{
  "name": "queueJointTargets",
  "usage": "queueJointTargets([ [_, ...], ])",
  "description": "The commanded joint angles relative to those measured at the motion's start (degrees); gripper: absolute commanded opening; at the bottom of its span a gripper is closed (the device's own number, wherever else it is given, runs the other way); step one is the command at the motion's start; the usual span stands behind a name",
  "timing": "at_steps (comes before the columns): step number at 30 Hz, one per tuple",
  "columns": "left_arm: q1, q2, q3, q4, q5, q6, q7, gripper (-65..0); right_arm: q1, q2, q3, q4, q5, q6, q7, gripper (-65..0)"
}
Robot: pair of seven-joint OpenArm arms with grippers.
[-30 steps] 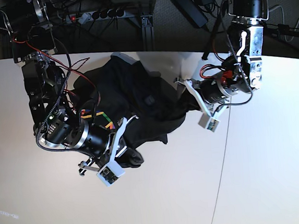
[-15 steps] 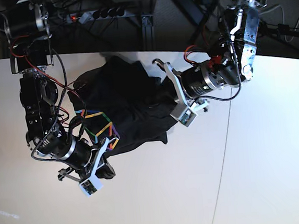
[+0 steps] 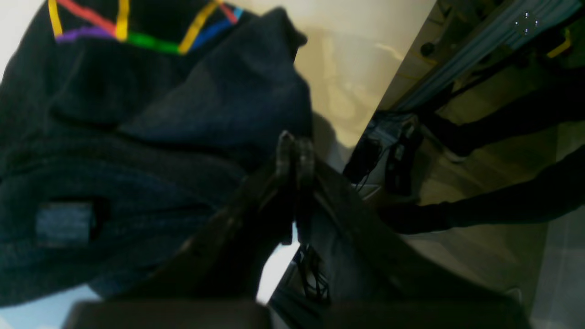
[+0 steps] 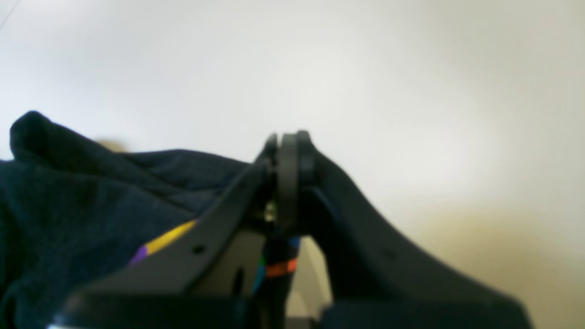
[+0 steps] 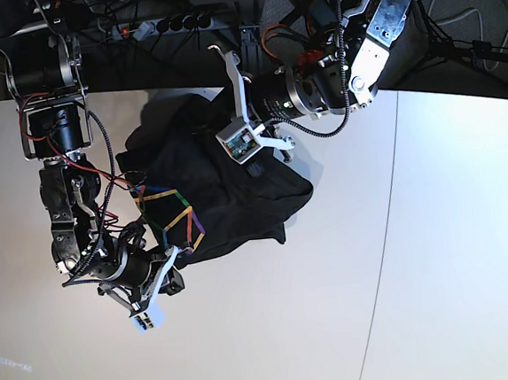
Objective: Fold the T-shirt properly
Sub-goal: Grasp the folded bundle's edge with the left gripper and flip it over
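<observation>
At the near left of the table (image 5: 275, 330), the right pincer (image 5: 166, 282) is shut above a hem of the T-shirt (image 5: 209, 189), beside its rainbow print (image 5: 172, 217). The black shirt lies bunched mid-table. Further right, the left pincer (image 5: 225, 68) is pressed tight together over the shirt's far edge, holding nothing.

Big off-white table (image 5: 275, 330) with a thin seam running down around 5 o'clock, dark floor behind it up at 12 with a black power strip (image 5: 164, 24) and tangled cables (image 5: 479, 10), and soft even light on the tabletop.
</observation>
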Motion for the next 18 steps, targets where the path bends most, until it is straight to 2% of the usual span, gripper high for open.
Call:
queueJointTargets([
  [1, -0.44, 0.2, -0.11, 0.37, -0.68, -0.26, -1.29, -65.0, 1.68, -0.11, 0.35, 0.79, 0.7, 2.75, 1.44, -65.0],
  [6, -0.44, 0.2, -0.11, -2.71, 0.46, -0.26, -2.38, -65.0, 1.68, -0.31, 0.2, 0.79, 1.53, 2.75, 0.15, -65.0],
  [11, -0.44, 0.2, -0.17, -4.72, 3.32, -0.24, -3.93, -65.0, 1.53, -0.31, 0.02, 0.79, 4.87, 2.8, -2.38, -65.0],
  [18, -0.96, 0.2, -0.26, -6.99, 5.49, -0.22, -6.91, -65.0, 0.09, -0.31, -0.11, 0.09, 5.38, 2.82, -2.38, -65.0],
])
